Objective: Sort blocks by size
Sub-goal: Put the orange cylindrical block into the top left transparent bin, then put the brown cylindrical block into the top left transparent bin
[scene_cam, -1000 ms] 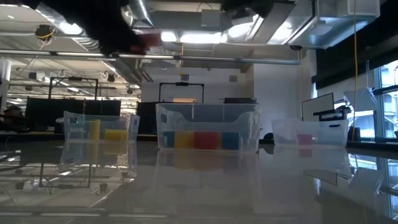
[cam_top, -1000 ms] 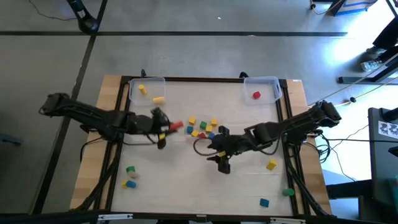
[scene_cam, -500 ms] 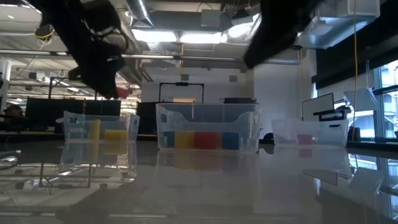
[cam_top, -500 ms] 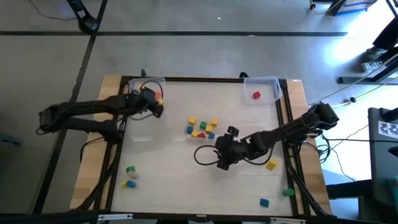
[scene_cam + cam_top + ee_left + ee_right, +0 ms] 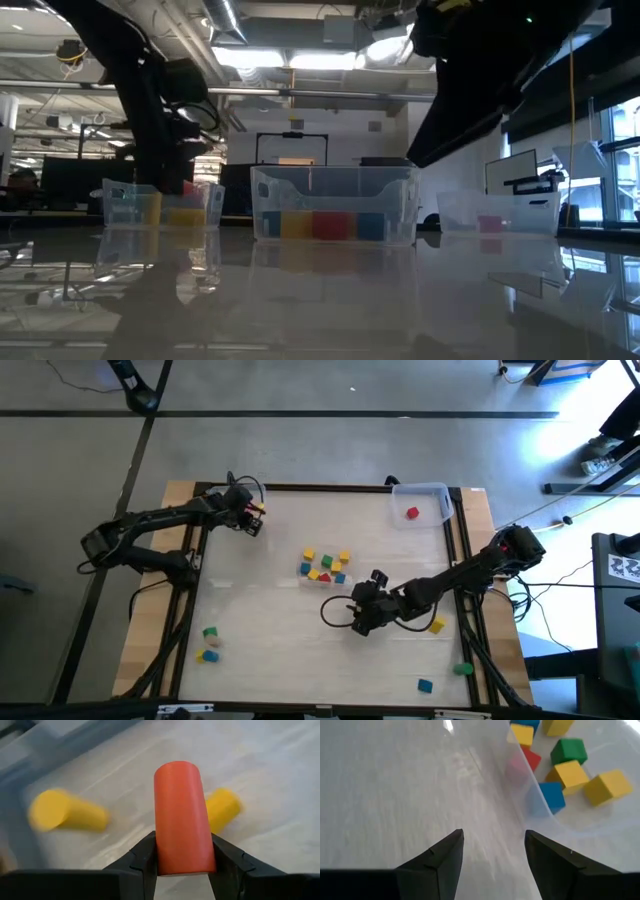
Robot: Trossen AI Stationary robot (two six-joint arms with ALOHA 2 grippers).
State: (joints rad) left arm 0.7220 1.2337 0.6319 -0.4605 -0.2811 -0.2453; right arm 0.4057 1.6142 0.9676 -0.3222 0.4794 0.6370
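1. my left gripper (image 5: 182,851) pinches an orange-red cylinder block (image 5: 183,817) between its two dark fingers, hanging over the clear plastic bin at the table's far left corner (image 5: 160,205).
2. two yellow cylinder blocks (image 5: 67,811) lie on that bin's floor, one on each side of the held cylinder, both apart from it.
3. my right gripper (image 5: 492,851) is spread and holds nothing, low over the bare white tabletop (image 5: 270,650), just on the near side of the clear middle bin (image 5: 334,205).
4. the small coloured cubes (image 5: 324,564) sit clustered in that middle bin: yellow, green, blue, red.
5. a red block (image 5: 412,513) lies in the clear bin at the far right corner (image 5: 440,491).
6. loose blocks lie nearer than the middle bin: a green one (image 5: 209,632) to its left, a yellow one (image 5: 436,625) and a blue one (image 5: 425,685) to its right.
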